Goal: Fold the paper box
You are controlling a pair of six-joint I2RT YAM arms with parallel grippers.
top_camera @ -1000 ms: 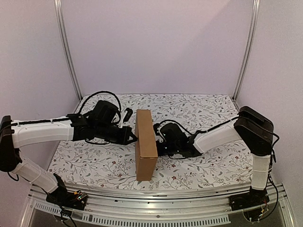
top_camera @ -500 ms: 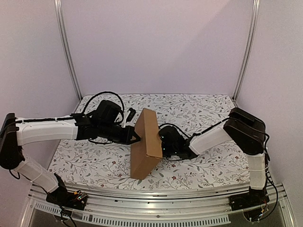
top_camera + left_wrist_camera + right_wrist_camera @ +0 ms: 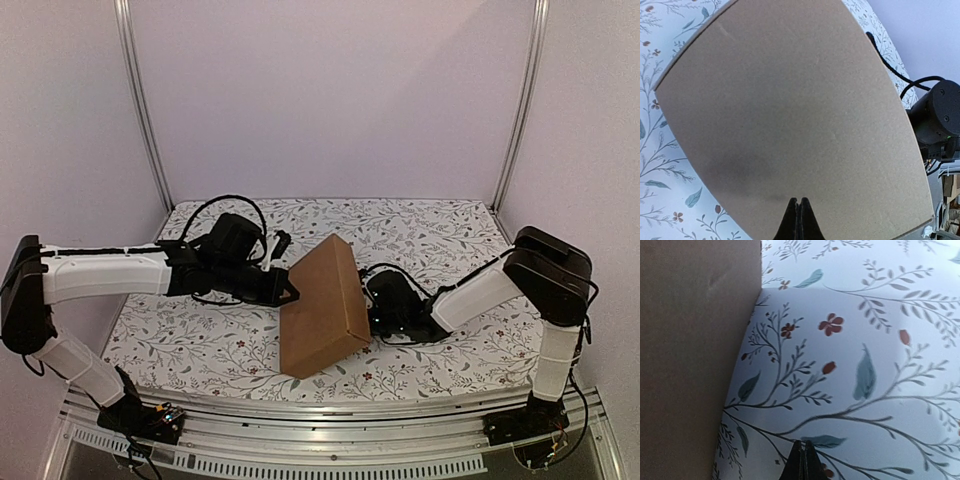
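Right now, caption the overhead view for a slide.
Closed brown box tilted between the left gripper and right gripper on a flowered table.

Tipped the paper box (image 3: 322, 305) from standing on its narrow edge to leaning far over to the right, with the broad brown face now turned up toward the top camera. Followed it rightward with the left gripper (image 3: 291, 296), closed tips against that face near its left edge. Drew the right gripper (image 3: 376, 316) back to the right, from beside the upright box to its lowered right edge.
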